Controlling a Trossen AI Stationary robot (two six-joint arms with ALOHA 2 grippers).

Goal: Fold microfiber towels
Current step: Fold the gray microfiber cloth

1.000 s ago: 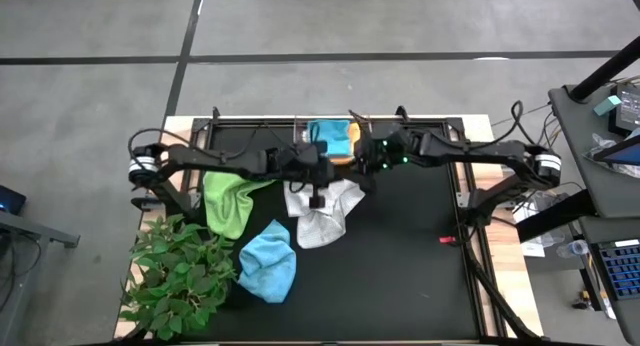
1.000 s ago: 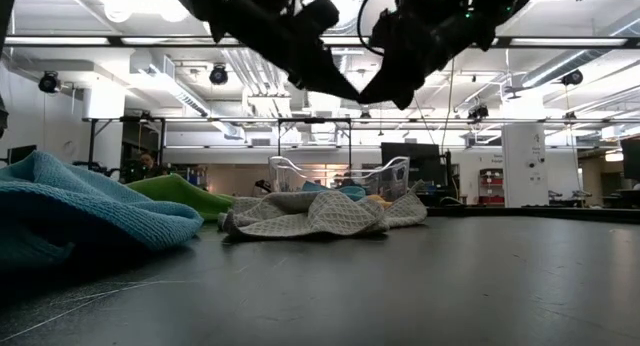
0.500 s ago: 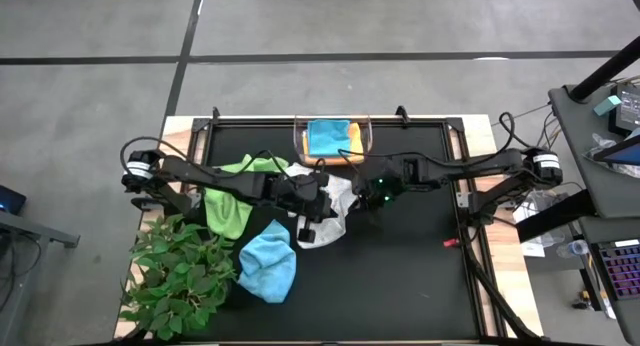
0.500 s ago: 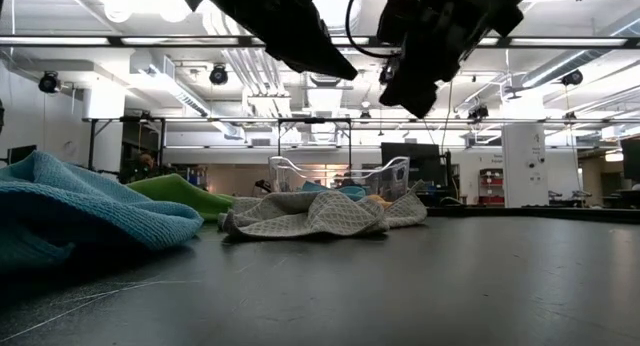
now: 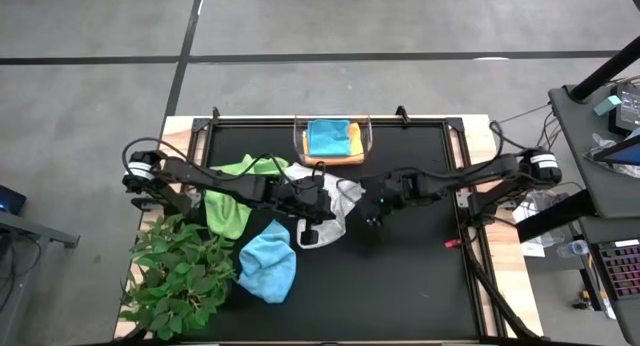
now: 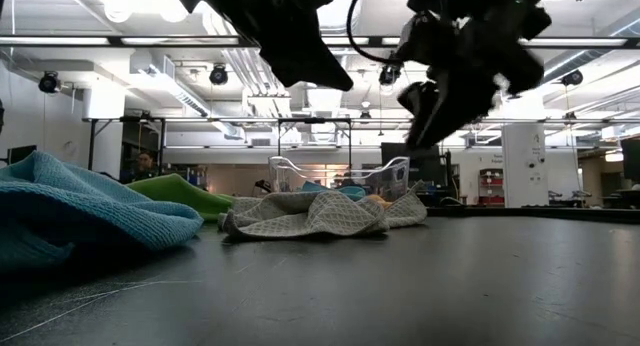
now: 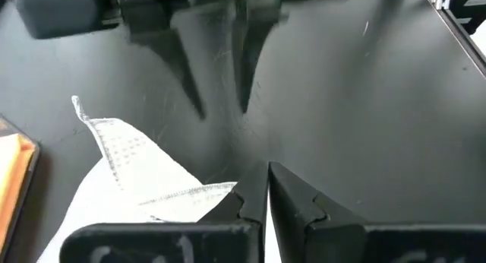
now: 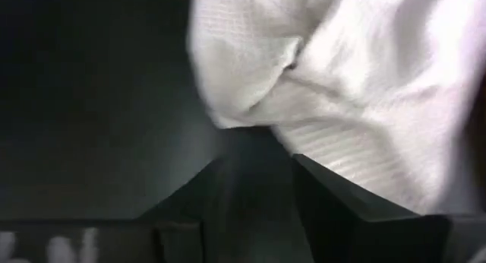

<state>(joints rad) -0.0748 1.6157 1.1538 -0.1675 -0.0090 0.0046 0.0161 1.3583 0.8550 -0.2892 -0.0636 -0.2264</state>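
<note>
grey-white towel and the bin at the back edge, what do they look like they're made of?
Grey-white towel: soft woven cloth, matte, probably microfiber; a waffle grid texture shows and it lies in limp rumpled folds. Bin: likely clear rigid plastic, glossy; the teal towel and yellow-orange towel show through its walls.

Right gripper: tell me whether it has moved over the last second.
Yes. In the high view the right gripper has left the clear bin at the table's far edge and come nearer, beside the grey-white towel.

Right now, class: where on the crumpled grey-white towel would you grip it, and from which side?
Probably the loose edge of the grey-white towel facing the right claw, approached from the right: that side lies free on the black table, while the left claw hangs over its other side.
</note>
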